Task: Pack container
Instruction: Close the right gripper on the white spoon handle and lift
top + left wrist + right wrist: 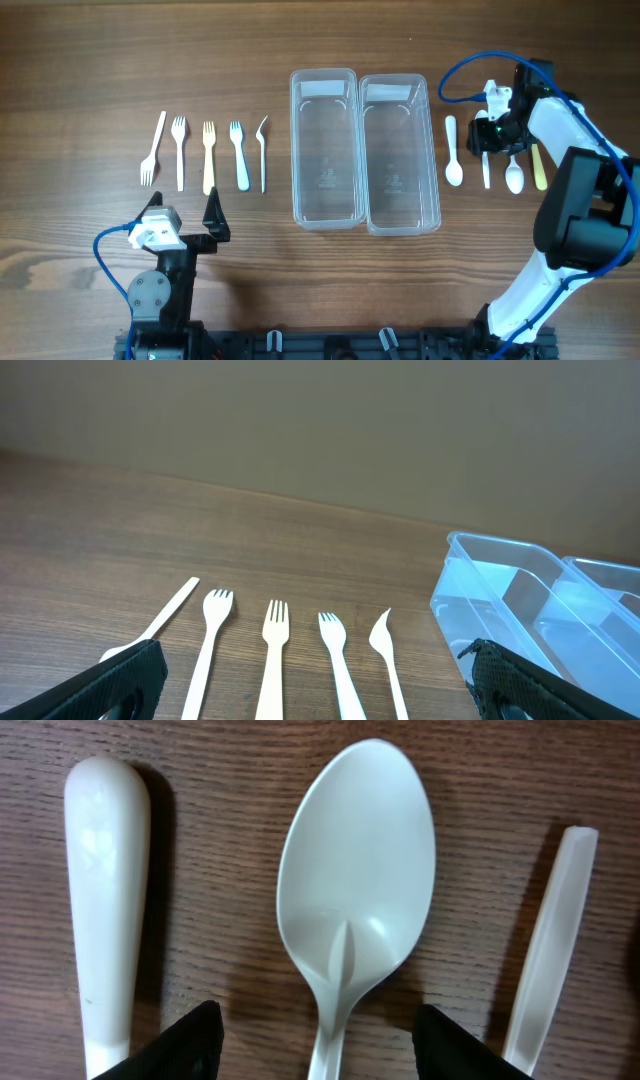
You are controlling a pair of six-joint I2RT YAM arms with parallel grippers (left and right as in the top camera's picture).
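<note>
The right gripper [320,1045] hangs low over a wooden table [80,60]. Its two dark fingers [185,1045] are parted and grip nothing. A white plastic spoon [355,870] lies flat on the wood between them. The spoon's neck runs down the gap between the fingertips, with bare wood showing on each side. Its bowl lies just ahead of the tips, pointing away from them. It cannot be told whether the fingertips touch the table.

Just outside one finger, on the side toward the containers, lies a rounded white handle [105,900]. Just outside the other finger lies a narrow flat handle [550,960]. Both lie parallel to the spoon and apart from it.

Two clear containers, the left container [325,147] and the right container [400,155], stand side by side. They sit well off to the side of the right gripper's fingers, beyond the rounded handle.

The left gripper [318,690] has its fingers [125,680] spread wide, with nothing held. A row of five pale forks [274,660] lies just ahead of these fingertips, wider than the span between them. The containers lie ahead of that gripper, out beyond its finger on their side.
</note>
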